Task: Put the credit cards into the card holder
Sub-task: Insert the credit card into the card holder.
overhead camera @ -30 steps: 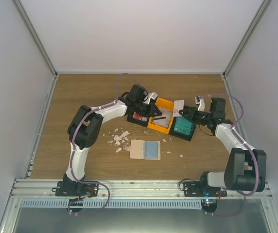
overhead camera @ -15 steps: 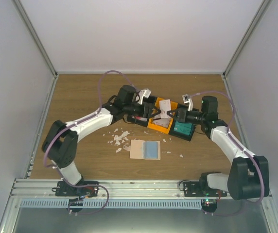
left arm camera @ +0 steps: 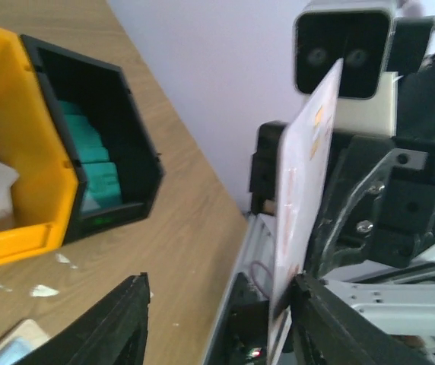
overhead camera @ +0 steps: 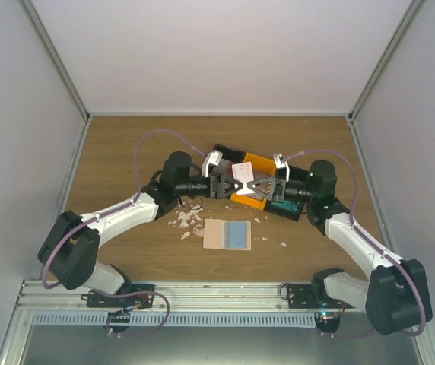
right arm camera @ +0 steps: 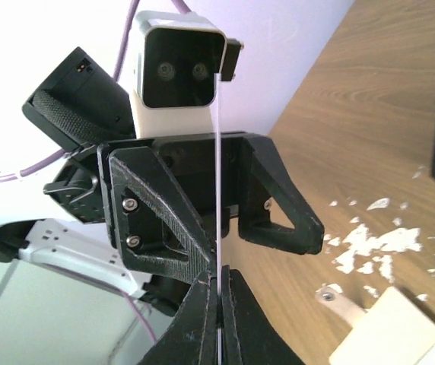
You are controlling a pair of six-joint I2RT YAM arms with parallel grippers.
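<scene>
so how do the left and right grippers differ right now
The right gripper is shut, pinching the white card by its edge; the left gripper is open, straddling that card. The right gripper carries the card; the left gripper grips nothing. Both are level above the bins, pointing at each other.

3 bins stand in a slanted row on the wooden table (overhead camera: 119, 163): a black bin (overhead camera: 221, 150), an orange bin (overhead camera: 258, 163) and another black bin (overhead camera: 287, 207). White scraps (overhead camera: 186, 220) lie scattered nearby.
</scene>
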